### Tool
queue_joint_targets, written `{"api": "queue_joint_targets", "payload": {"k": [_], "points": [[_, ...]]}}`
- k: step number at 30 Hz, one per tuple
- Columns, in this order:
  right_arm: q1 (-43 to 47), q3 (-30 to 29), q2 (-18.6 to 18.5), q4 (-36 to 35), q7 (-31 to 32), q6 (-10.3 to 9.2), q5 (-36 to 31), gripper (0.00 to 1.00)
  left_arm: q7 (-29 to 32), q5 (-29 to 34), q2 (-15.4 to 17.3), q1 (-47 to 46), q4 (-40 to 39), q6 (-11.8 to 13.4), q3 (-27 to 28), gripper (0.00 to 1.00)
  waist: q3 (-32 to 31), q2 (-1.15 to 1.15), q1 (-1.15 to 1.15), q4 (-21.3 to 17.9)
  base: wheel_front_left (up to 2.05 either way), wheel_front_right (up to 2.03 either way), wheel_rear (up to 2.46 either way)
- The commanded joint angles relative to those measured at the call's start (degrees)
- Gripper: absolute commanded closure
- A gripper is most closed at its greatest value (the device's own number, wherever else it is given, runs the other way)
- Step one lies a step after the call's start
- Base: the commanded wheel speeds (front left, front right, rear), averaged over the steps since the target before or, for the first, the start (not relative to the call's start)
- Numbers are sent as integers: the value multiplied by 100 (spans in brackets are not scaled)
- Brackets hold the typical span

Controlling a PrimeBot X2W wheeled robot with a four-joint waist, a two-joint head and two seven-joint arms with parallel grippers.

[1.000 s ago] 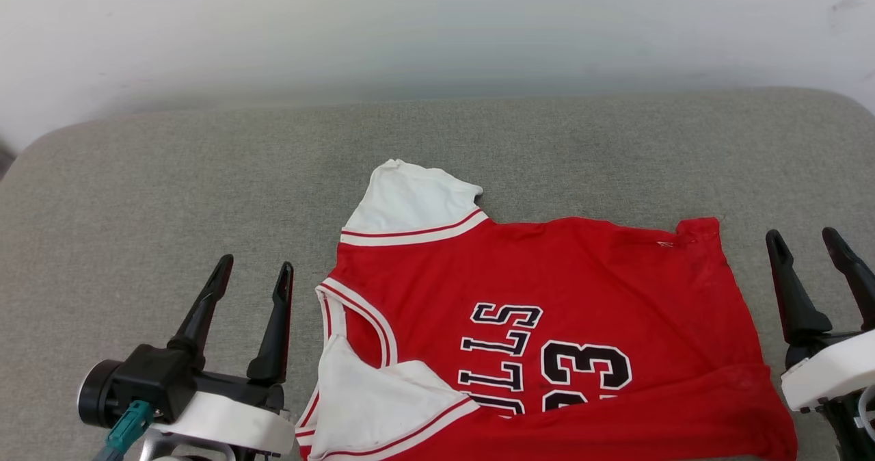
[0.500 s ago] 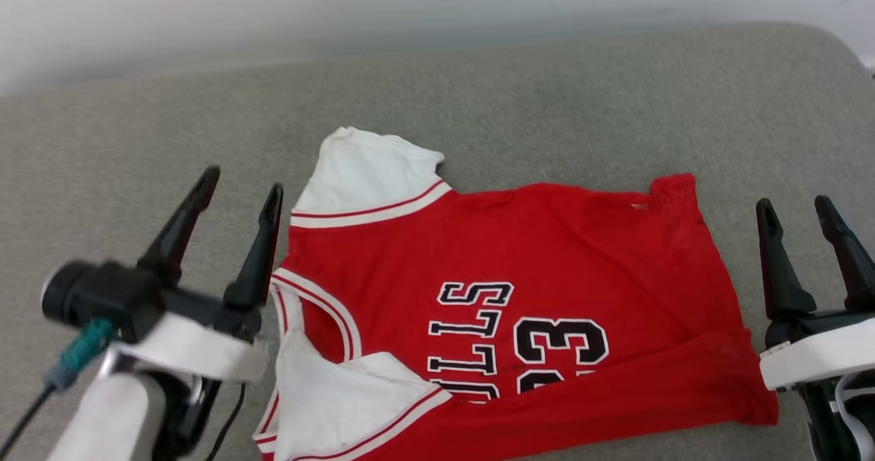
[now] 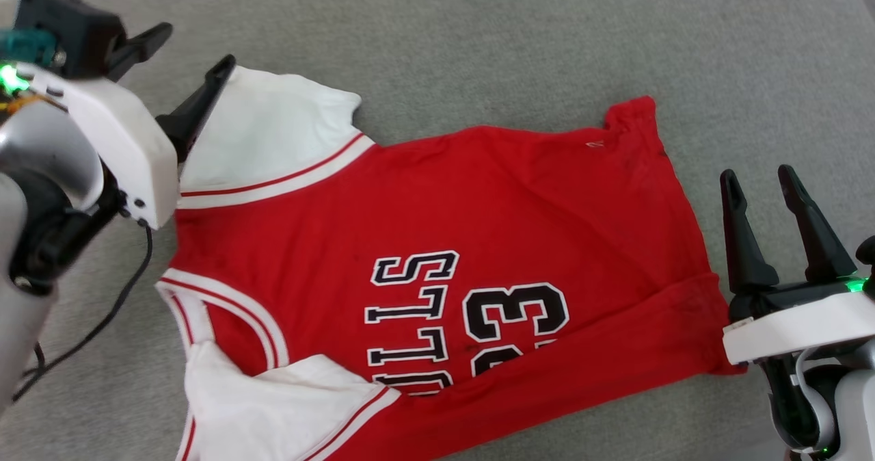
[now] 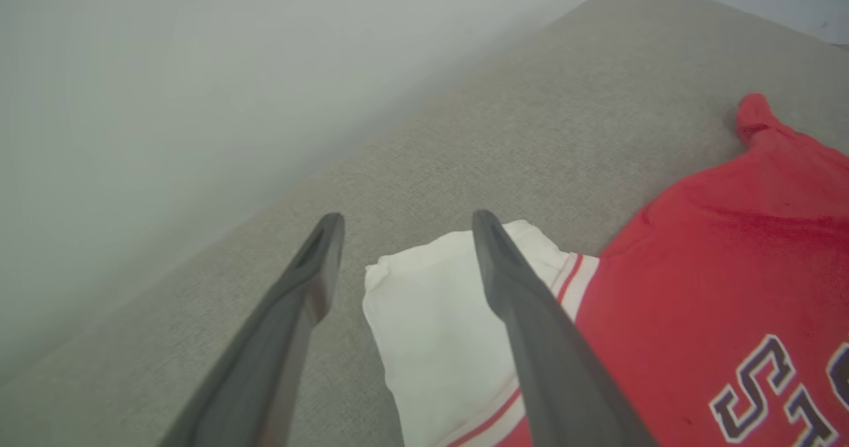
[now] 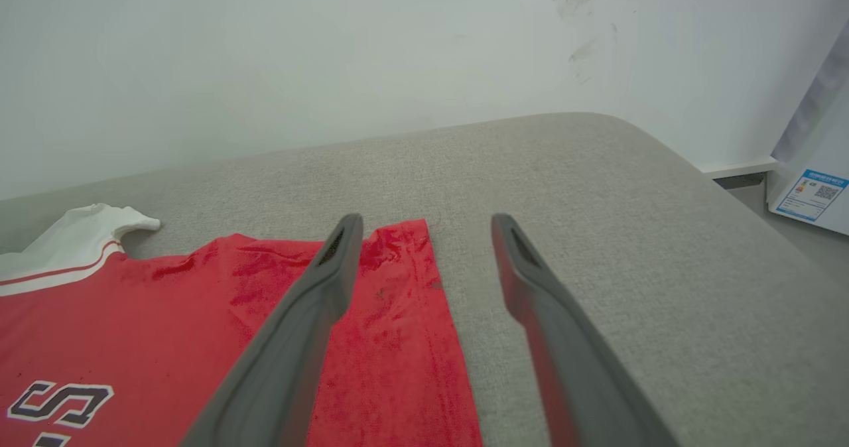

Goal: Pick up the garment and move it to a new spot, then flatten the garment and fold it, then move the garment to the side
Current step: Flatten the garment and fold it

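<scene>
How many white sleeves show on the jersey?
2. The far sleeve lies at the head view's upper left by the left claw; the near sleeve at its bottom edge.

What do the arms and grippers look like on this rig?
Left gripper and right gripper: two long tapered dark fingers each, on a white housing. Left wrist has a black block with a teal connector, a loose black cable, silver forearm. Green lights on both.

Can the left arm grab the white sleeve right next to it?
Probably yes. The left gripper is open right by the sleeve, and nothing lies between them on the gray cushion.
</scene>
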Motion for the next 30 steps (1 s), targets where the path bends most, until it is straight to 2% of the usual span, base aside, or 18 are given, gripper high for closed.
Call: {"api": "queue_joint_targets", "payload": {"k": [1, 5, 10, 13, 21, 22, 23, 30], "points": [[-108, 24, 57, 38, -50, -2, -13, 0, 227, -151, 92, -243, 57, -5, -69, 0, 272, 0, -1, -252, 0, 0, 0], [-200, 91, 120, 166, -160, -2, 20, 0, 1261, -885, 192, -718, 450, -6, -298, 0, 453, 0, -1, -387, 0, 0, 0], [-291, 275, 173, 286, -244, -2, 42, 0, 2205, -982, 404, -1162, 893, -1, -606, 0, 636, 0, -1, -512, 0, 0, 0], [-339, 323, 213, 374, -283, -2, 80, 0, 2432, -840, 480, -1376, 1133, -1, -720, 0, 731, 0, -1, -573, 0, 0, 0], [-430, 544, 291, 614, -388, -2, -15, 0, 2836, -952, 381, -1535, 1709, 105, -801, 0, 916, 0, -1, -628, 0, 0, 0], [-455, 549, 302, 628, -408, -2, -13, 0, 2865, -972, 375, -1543, 1745, 98, -812, 64, 927, 0, -1, -626, 0, 0, 0], [-481, 549, 308, 640, -425, -2, -11, 0, 2850, -972, 369, -1564, 1774, 94, -812, 100, 934, 0, -1, -622, 0, 0, 0], [-493, 507, 216, 704, -389, -2, -40, 0, 2266, -975, 243, -1555, 1829, 44, -779, 100, 790, 0, -1, -496, 0, 0, 0]]}}
